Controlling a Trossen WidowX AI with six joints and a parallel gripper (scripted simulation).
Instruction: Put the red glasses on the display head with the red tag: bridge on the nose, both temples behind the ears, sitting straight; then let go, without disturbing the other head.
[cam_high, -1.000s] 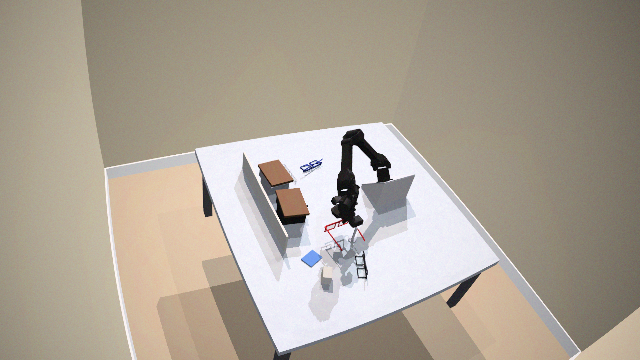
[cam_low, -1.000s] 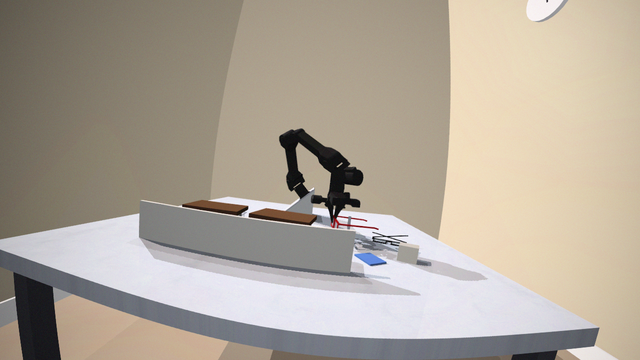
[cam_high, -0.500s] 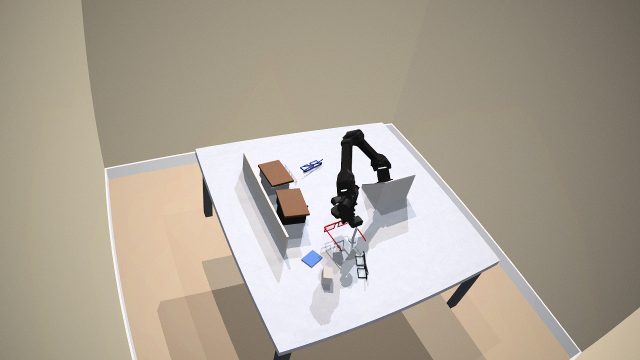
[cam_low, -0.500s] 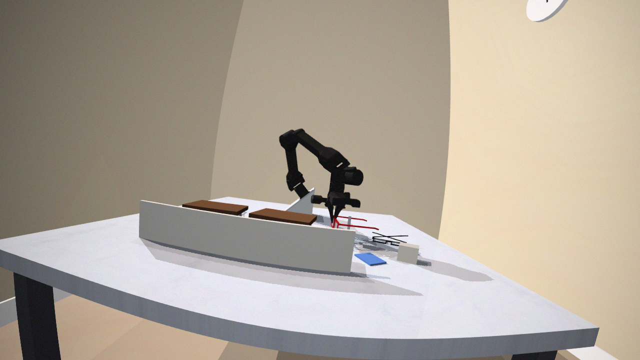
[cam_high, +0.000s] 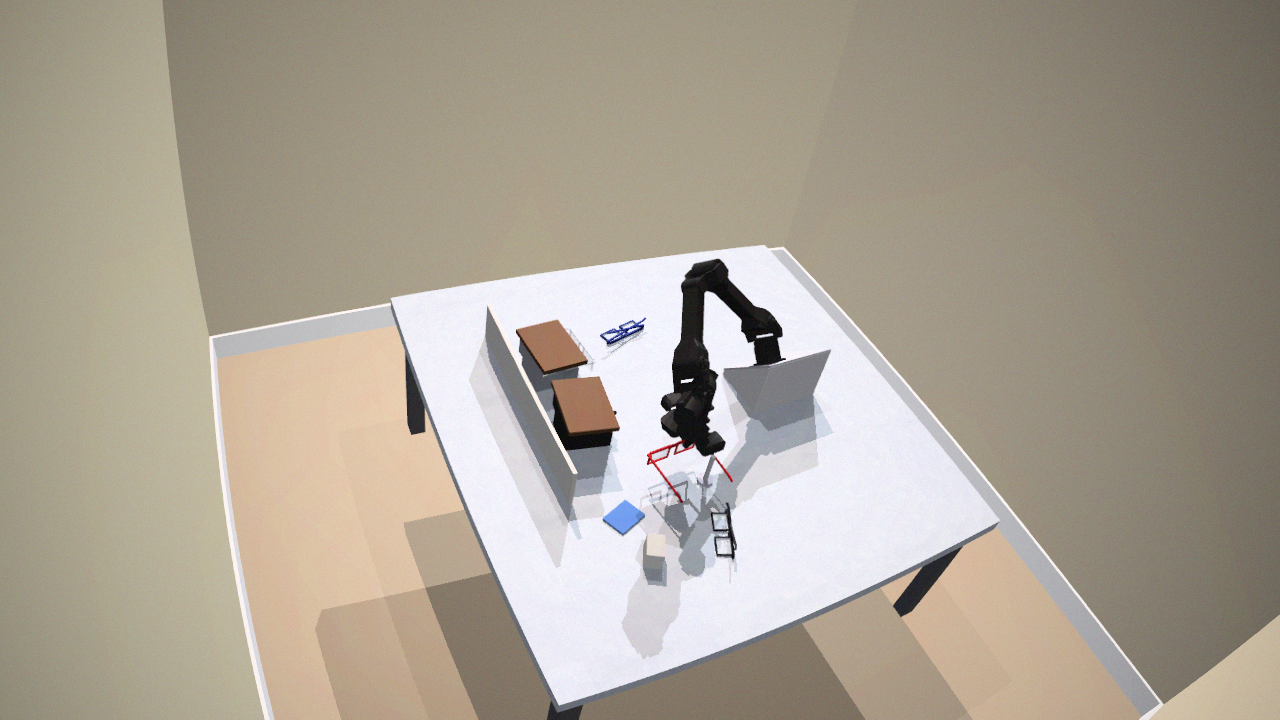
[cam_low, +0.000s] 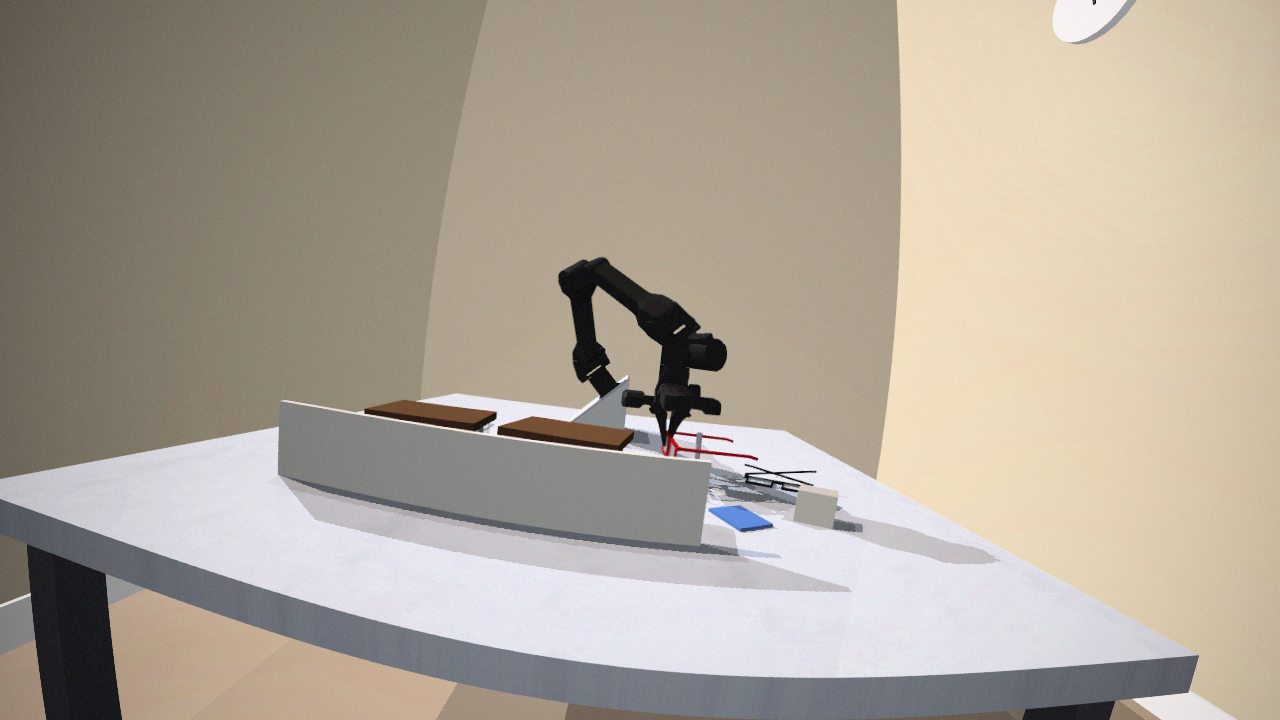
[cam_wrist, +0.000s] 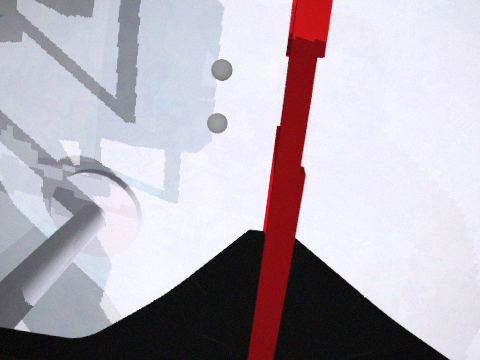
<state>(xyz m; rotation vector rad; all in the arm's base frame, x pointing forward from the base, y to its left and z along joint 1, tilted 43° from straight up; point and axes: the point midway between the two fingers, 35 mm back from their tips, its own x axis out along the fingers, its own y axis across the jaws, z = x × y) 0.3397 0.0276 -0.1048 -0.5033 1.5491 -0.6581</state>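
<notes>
My gripper (cam_high: 687, 445) (cam_low: 667, 445) (cam_wrist: 267, 248) is shut on the front frame of the red glasses (cam_high: 665, 480) (cam_low: 716, 454) (cam_wrist: 298, 100), above the table. Both temples are spread and point away from the brown boards. Two small grey balls (cam_wrist: 222, 69) show beside the frame in the wrist view. A grey post (cam_high: 708, 471) (cam_low: 699, 444) (cam_wrist: 55, 265) stands between the temples in the top and exterior views. A dark form (cam_high: 587, 440) shows under the nearer brown board; a lighter one is under the farther board. No face, ears or red tag can be made out.
Brown boards (cam_high: 585, 405) (cam_low: 563, 431) sit behind a long pale wall (cam_high: 537, 420) (cam_low: 492, 483). A grey panel (cam_high: 783, 386) stands by the arm's base. Black glasses (cam_high: 732, 530), a blue square (cam_high: 623, 517) (cam_low: 741, 518), a beige block (cam_high: 655, 548) (cam_low: 815, 507) and blue glasses (cam_high: 622, 333) lie around.
</notes>
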